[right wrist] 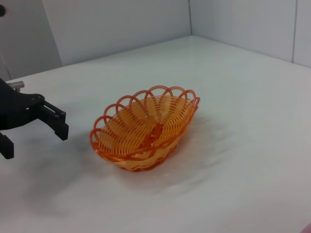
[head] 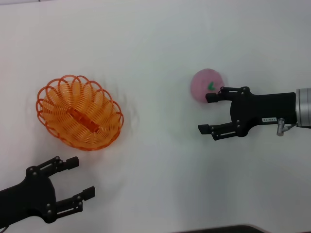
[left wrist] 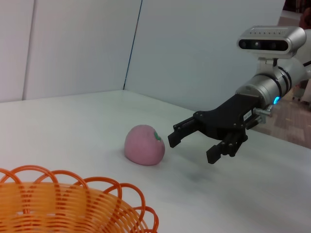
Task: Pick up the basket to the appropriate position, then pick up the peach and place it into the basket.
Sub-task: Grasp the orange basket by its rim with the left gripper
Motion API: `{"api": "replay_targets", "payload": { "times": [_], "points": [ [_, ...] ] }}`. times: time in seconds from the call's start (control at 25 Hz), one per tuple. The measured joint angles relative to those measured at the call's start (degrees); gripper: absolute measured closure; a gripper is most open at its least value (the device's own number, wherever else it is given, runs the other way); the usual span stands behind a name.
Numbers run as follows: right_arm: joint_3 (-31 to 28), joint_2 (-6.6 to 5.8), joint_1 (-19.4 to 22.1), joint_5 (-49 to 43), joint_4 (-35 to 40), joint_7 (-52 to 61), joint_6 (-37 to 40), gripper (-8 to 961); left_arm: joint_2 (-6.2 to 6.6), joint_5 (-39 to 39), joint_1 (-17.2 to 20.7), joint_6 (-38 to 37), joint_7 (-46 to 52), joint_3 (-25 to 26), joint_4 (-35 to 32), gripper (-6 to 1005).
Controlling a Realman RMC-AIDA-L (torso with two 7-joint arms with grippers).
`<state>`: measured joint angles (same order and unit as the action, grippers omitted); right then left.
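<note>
The orange wire basket sits on the white table at the left, upright and empty. It also shows in the left wrist view and the right wrist view. The pink peach with its green leaf mark lies on the table at the right, and also shows in the left wrist view. My right gripper is open and empty, just beside the peach, with one fingertip at the peach's near edge; it also shows in the left wrist view. My left gripper is open and empty, in front of the basket and apart from it.
The white table spreads all round the objects. White wall panels stand behind it. The table's front edge shows dark at the bottom of the head view.
</note>
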<state>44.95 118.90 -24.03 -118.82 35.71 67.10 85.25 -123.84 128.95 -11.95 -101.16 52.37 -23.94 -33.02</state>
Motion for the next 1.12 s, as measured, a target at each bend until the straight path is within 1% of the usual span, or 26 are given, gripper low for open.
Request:
{"api": "replay_targets", "payload": {
  "times": [0.2,0.68,0.88,1.0,1.04,1.12],
  "points": [
    [0.1,0.30,-0.1,0.0,0.1,-0.1,0.0,11,0.00,0.1,0.2,0.4,-1.2,0.1,0.3,194],
    [-0.1,0.43,-0.2,-1.6,0.1,0.2,-0.9,11,0.00,0.0,0.4,1.0,-1.6,0.5,0.4,203],
    [-0.3,0.46,-0.1,-1.6,0.3,0.2,-0.4,11,0.13,-0.3,0.4,-0.5,-0.5,3.0,0.3,204],
    [-0.3,0.46,-0.1,-1.6,0.3,0.3,-0.2,11,0.31,-0.3,0.1,-1.1,4.0,5.9,0.1,205],
    [-0.3,0.46,-0.1,-1.6,0.3,0.3,-0.1,11,0.44,-0.3,-0.2,-1.1,6.9,6.9,-0.2,205],
    [-0.3,0.46,-0.1,-1.6,0.4,0.3,0.1,11,0.90,-0.4,-1.1,-0.9,15.7,9.2,-0.9,205]
  ]
}}
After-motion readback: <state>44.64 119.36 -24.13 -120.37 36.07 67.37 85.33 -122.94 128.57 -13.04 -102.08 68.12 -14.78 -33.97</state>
